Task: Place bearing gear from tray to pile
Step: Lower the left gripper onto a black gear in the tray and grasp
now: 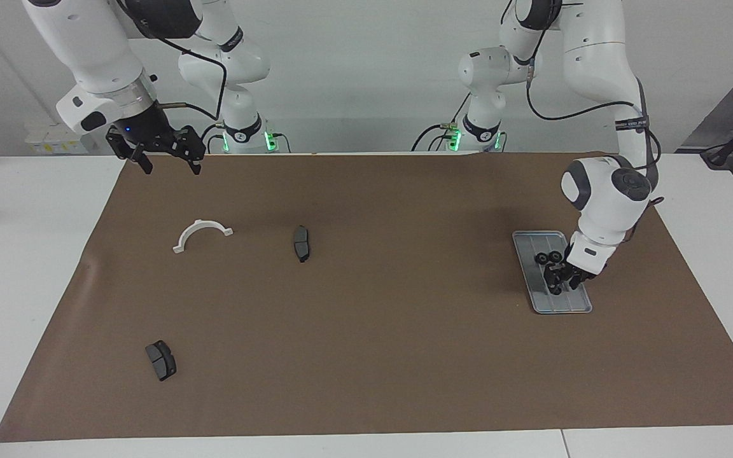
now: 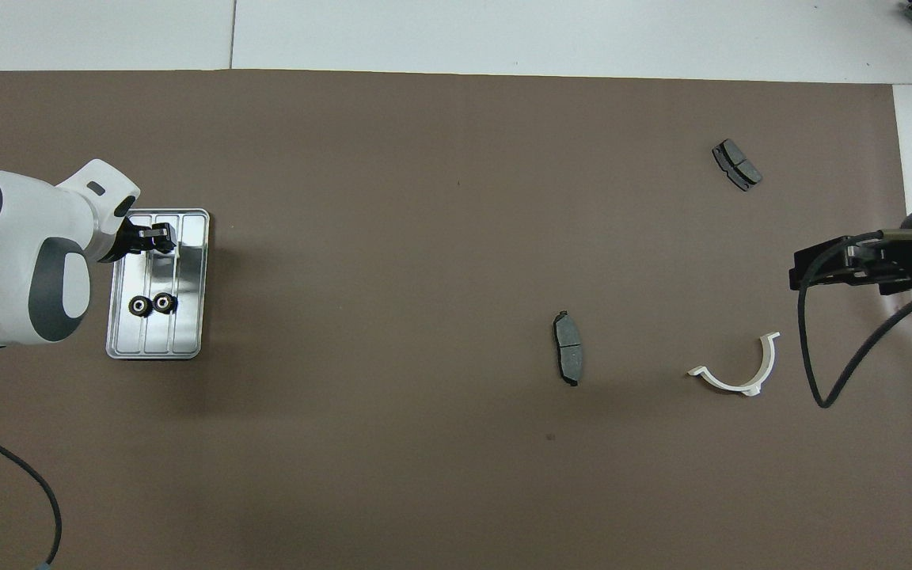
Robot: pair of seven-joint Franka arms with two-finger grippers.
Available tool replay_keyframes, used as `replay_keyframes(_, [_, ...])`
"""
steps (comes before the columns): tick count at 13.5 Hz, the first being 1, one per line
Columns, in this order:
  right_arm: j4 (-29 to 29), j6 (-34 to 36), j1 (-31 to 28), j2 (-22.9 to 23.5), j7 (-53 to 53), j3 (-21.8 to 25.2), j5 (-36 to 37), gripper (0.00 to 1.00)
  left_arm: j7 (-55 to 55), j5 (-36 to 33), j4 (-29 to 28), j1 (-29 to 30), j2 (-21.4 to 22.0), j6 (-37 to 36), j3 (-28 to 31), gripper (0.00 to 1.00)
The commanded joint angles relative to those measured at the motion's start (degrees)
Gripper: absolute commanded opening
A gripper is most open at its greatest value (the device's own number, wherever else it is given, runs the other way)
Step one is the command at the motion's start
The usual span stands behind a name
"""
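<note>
Facing view: no legible labels.

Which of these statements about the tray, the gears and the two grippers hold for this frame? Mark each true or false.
1. The left gripper is down at the tray. True.
2. Two gears lie side by side on the tray, apart from the left gripper. True.
3. The white half-ring bracket lies on the tray. False: it lies on the brown mat toward the right arm's end of the table.
4. The right gripper holds a brake pad. False: it waits in the air, open and holding nothing; both brake pads lie on the mat.
5. The tray lies toward the left arm's end of the table. True.
</note>
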State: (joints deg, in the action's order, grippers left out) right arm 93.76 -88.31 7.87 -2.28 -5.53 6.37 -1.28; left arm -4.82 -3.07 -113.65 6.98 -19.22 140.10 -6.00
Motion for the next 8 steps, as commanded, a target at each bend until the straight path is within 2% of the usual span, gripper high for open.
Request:
replay_keyframes(1, [1.4, -0.3, -0.6, -1.3, 1.4, -0.3, -0.4, 1.00, -2.8, -1.4, -0.3, -0.7, -0.5, 2.0, 0.3, 0.47])
replay_keyframes(7, [1.1, -0.2, -3.8, -1.9, 1.1, 0.0, -0.4, 1.00, -3.6, -1.4, -1.5, -0.8, -0.9, 3.6, 0.3, 0.46])
replay_keyframes(8, [1.1, -0.4, -3.6, -2.1, 1.0, -0.3, -0.4, 1.00, -3.9, -1.4, -1.5, -0.8, -0.8, 3.5, 0.3, 0.35])
